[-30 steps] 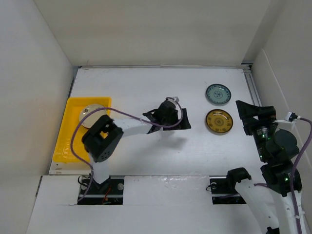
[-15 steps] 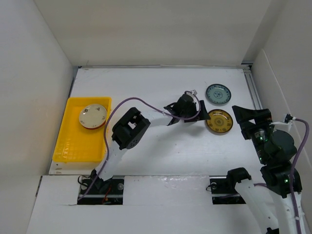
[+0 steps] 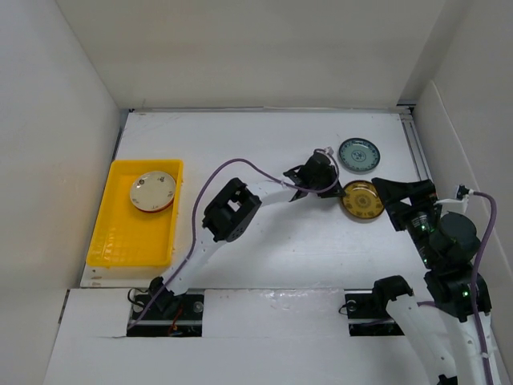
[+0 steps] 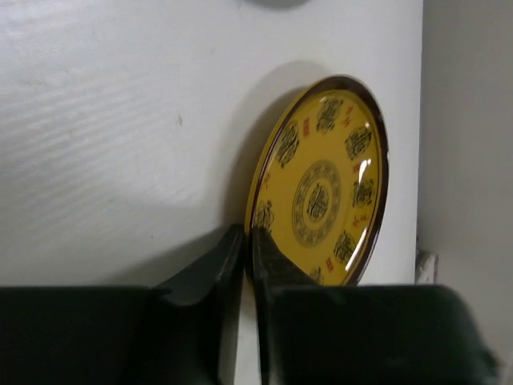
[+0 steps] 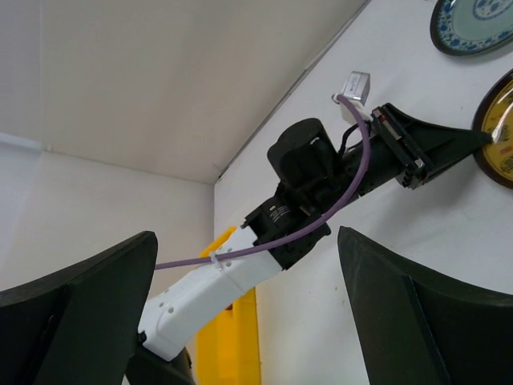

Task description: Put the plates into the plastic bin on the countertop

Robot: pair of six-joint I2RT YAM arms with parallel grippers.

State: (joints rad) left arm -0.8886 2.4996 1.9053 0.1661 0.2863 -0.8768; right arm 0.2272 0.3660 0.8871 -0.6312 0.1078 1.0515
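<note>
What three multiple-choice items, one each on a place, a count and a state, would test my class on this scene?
1. Where is the cream round plate?
A. in the shallow yellow plastic bin
B. leaning on the back wall
C. held in a gripper

2. How many plates lie on the white countertop outside the bin?
A. one
B. two
C. four

3. How do the jaws of the right gripper stand?
A. clamped on a plate
B. shut and empty
C. wide open and empty

Answers:
1 A, it lies inside the bin.
2 B, there is a teal-grey patterned round plate and a brown-gold patterned round plate.
3 C, its wrist view shows the jaws far apart, gripping nothing.
</note>
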